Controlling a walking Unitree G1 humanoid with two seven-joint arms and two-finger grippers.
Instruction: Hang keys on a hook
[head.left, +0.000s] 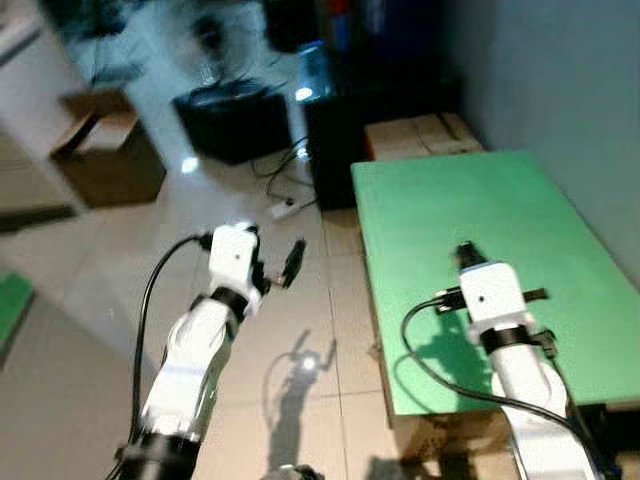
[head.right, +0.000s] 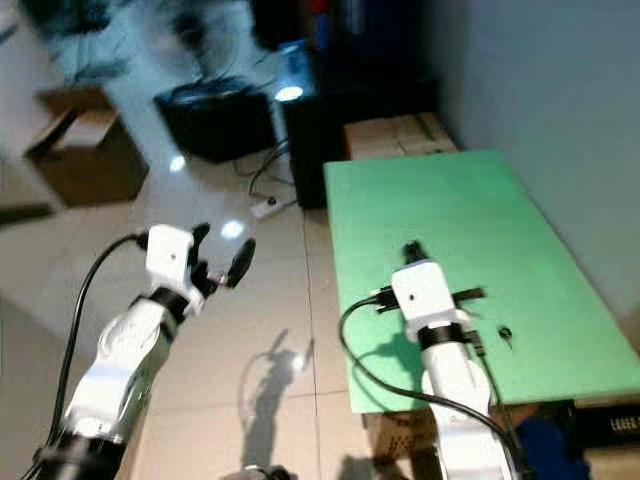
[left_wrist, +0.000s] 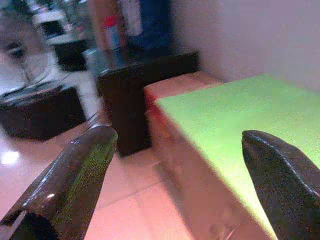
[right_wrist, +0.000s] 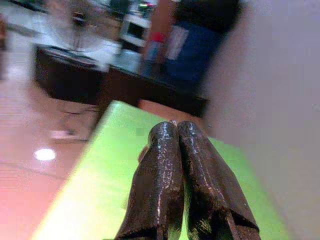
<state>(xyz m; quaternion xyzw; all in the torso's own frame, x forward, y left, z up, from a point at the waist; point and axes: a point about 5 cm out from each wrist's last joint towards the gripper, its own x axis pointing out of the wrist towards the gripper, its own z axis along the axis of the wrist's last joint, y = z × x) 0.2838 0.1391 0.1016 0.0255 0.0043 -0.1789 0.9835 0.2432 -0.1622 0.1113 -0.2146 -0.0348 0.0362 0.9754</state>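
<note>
While the right gripper (right_wrist: 175, 145) hovers clenched and empty over the green counter (head.right: 470, 230), the keys (head.right: 505, 334) appear as a small dark speck beside it; light, hard and jangly, best pinched by the ring. Off the counter's edge, the left gripper (left_wrist: 175, 165) gapes.

My arms: white-silver shells, black joint bands, black cable looping to each wrist. Left hand (head.left: 283, 262) and right hand (right_wrist: 179, 150): glossy black tapered fingers.
</note>
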